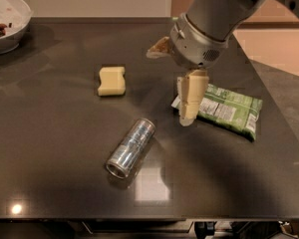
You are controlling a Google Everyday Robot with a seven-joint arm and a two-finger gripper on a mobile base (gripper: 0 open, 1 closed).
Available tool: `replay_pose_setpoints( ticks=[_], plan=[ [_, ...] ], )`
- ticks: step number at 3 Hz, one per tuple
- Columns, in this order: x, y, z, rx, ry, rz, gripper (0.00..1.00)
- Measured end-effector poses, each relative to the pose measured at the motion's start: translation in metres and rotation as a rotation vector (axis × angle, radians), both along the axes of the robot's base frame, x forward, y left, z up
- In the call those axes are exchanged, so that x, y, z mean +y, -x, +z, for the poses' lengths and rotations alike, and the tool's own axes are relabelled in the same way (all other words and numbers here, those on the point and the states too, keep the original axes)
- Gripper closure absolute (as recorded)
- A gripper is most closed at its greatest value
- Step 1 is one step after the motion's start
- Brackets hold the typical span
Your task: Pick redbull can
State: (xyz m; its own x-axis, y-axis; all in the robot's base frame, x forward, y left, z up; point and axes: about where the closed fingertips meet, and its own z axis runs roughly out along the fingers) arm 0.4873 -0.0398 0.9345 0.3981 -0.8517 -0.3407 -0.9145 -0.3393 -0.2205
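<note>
redbull can (131, 148): lies flat on the bench (50, 133).
gripper (188, 118): at its 2 o'clock, not touching; I cannot tell how open.

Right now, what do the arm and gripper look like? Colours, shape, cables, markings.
The arm is a thick, smooth grey cylinder ending in a lighter wrist collar with a small dark speckled patch. The gripper, hanging over one end of the green snack bag, is cream-coloured and blocky, tapering to a rounded tip. No cables or markings visible.
</note>
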Motion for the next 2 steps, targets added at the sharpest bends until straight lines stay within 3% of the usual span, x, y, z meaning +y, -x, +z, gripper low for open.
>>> replay_pose_setpoints(
  ticks=[2],
  plan=[
    [0.049,0.032,-0.032,-0.008,0.127,0.228,0.0]
  ],
)
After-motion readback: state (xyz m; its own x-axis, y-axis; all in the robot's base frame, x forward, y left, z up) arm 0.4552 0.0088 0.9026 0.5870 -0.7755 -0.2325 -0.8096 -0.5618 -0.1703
